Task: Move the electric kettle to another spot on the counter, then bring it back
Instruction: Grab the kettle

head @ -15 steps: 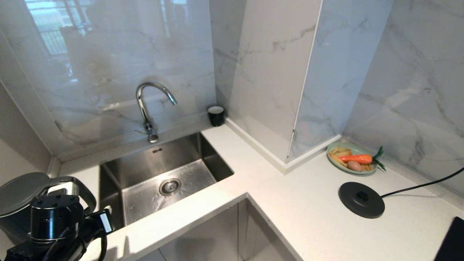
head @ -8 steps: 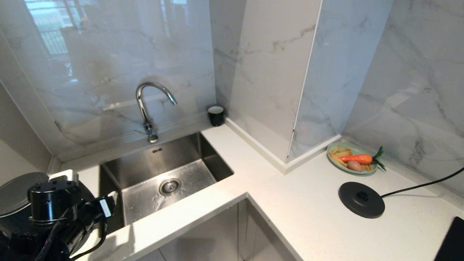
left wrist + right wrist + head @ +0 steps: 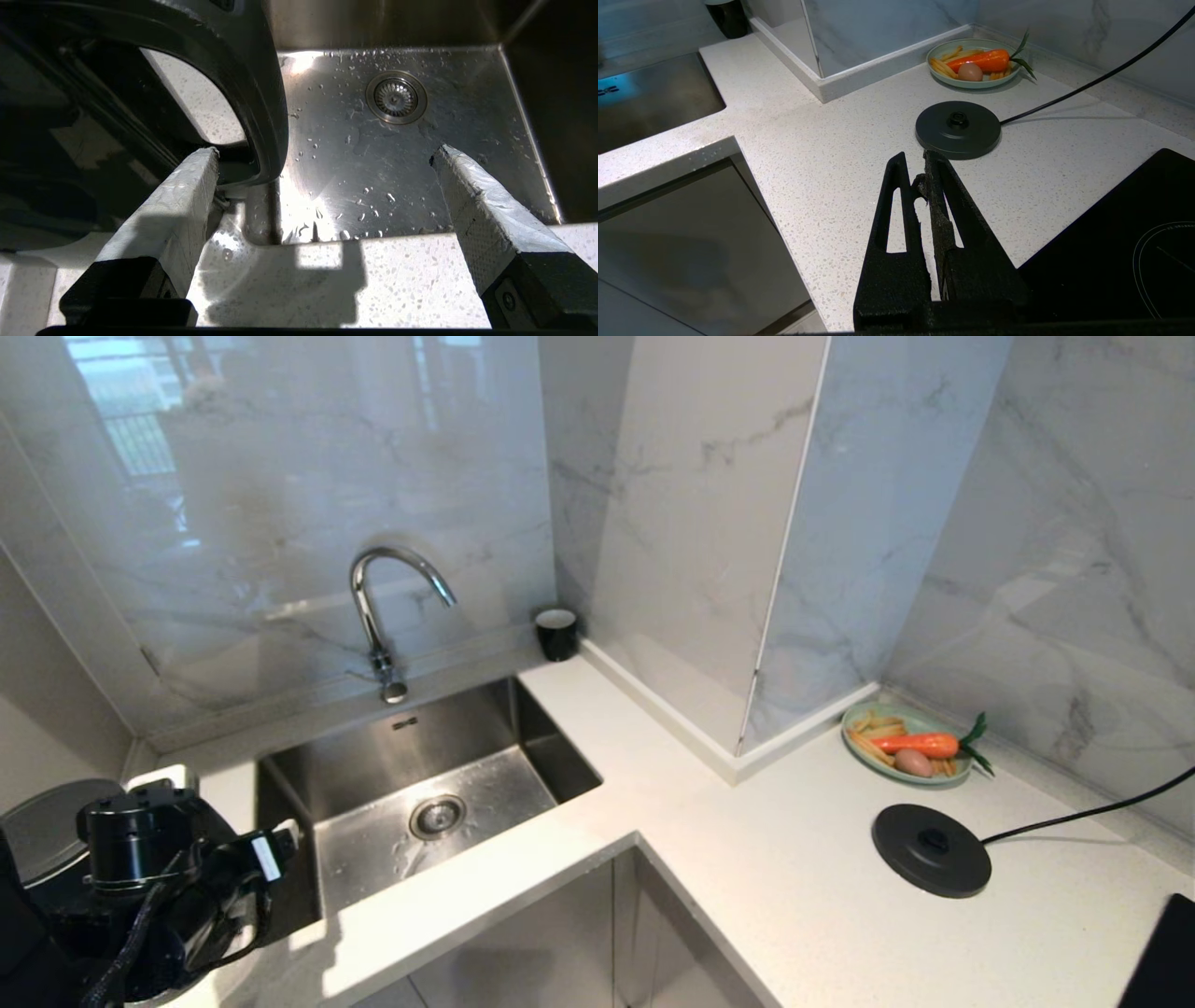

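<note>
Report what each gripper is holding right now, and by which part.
Nothing is held. The left gripper is open, its fingers either side of the kettle handle without clamping it. The right gripper is shut on nothing, above the counter.

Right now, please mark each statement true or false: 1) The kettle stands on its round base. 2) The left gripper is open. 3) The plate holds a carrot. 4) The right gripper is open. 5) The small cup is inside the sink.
1) False: the electric kettle stands left of the sink, away from the round base.
2) True: the left gripper is open.
3) True: the plate holds a carrot.
4) False: the right gripper is shut.
5) False: the cup stands on the counter.
</note>
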{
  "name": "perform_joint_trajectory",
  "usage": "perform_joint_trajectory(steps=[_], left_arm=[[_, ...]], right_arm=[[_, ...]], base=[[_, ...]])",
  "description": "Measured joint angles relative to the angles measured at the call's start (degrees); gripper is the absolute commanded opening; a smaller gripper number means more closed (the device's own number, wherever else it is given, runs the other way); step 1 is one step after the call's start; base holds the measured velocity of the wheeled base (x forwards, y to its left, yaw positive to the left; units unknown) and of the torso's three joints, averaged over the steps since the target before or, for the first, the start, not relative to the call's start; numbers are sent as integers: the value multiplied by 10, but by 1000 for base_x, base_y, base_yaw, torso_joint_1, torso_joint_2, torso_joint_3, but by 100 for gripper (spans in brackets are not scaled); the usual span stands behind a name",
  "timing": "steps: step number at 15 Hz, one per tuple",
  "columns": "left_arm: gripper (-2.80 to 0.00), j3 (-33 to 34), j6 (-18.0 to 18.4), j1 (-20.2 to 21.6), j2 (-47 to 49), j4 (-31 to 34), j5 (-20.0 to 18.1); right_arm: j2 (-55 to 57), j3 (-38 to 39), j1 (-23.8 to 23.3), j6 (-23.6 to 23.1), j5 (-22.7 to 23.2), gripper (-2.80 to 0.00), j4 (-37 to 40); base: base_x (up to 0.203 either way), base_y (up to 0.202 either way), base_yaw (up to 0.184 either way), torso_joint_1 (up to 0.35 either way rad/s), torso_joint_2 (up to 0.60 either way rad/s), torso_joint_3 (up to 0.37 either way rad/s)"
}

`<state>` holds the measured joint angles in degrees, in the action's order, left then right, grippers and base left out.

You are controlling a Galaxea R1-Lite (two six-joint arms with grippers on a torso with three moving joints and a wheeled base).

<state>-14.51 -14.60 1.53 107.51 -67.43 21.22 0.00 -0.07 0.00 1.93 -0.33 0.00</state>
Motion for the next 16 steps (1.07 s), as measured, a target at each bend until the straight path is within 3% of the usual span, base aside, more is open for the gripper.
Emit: perform_joint_trajectory(steps=[3, 8, 16], left_arm=[[0, -10, 9, 3, 37, -43, -1], [0, -11, 52, 21, 132, -184, 0], [0, -37, 59, 39, 169, -197, 0]], right_arm=[[0, 0, 0, 0, 0, -280, 0], [0, 0, 0, 0, 0, -280, 0], [0, 1, 0, 0, 0, -280, 0]], base=[[0, 0, 0, 0, 0, 0], [0, 0, 0, 0, 0, 0], [0, 0, 0, 0, 0, 0]])
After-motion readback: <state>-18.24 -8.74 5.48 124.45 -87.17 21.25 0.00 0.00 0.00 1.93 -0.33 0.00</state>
